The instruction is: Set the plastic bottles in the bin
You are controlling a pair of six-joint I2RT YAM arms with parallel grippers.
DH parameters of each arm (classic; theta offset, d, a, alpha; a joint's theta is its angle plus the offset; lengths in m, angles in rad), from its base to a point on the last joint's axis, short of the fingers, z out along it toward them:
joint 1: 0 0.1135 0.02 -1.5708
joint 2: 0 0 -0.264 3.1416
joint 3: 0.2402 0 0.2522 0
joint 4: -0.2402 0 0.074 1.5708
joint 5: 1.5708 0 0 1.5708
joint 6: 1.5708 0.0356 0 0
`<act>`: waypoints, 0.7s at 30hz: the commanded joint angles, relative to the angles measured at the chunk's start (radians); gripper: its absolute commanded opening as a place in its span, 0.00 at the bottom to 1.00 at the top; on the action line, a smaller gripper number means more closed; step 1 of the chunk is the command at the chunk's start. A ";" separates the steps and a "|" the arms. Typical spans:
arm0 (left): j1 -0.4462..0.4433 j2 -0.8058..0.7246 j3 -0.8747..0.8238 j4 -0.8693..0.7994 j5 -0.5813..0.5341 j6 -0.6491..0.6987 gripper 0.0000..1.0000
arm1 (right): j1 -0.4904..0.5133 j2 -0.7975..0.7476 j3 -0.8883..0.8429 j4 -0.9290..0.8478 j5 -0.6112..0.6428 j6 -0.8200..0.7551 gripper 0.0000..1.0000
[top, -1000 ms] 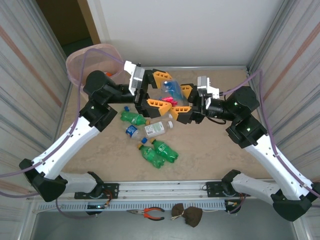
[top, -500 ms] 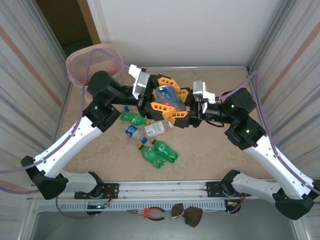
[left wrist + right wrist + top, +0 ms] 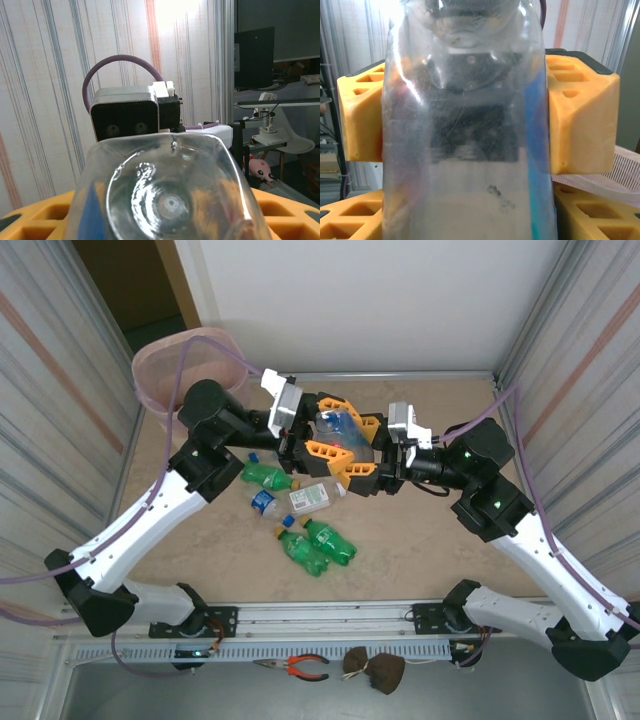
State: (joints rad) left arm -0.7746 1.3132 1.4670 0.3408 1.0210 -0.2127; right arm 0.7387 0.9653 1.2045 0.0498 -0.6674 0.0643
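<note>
The tabletop is a pale beige, marble-veined slab. A white back wall closes it in at 12 o'clock, and ribbed, striped side panels stand at 3 and 9 o'clock. An aluminium rail runs along the 6 o'clock edge, and red-handled pliers lie just below it. The bin, a pink slotted basket, stands at the 10 o'clock corner beside a dark doorway.

Above the middle of the table both arms meet on a clear, blue-labelled water bottle, which is held off the surface. The left gripper reaches in from 9 o'clock and is clamped on it. In the right wrist view its orange fingers press against the bottle's two sides. The right gripper comes in from 3 o'clock and flanks the same bottle. I cannot tell whether it is gripping or has let go.

More bottles lie on the slab toward 7 o'clock of the held one:
- a green soda bottle
- a blue-capped bottle
- a white-labelled bottle
- two green bottles, side by side

In the left wrist view, a dark monitor and a white chair show past the panel.
</note>
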 commanded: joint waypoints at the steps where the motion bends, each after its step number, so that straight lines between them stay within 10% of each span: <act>1: -0.008 0.002 0.029 -0.012 -0.004 0.042 0.55 | 0.009 -0.025 -0.010 -0.001 0.032 -0.034 0.66; 21: 0.222 -0.030 0.168 -0.505 -0.360 0.237 0.51 | 0.008 -0.159 -0.080 -0.199 0.291 -0.146 0.85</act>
State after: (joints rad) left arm -0.6060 1.3071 1.5822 -0.0563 0.7879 -0.0402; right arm 0.7414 0.8383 1.1336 -0.1135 -0.4366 -0.0402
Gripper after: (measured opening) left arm 0.519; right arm 0.847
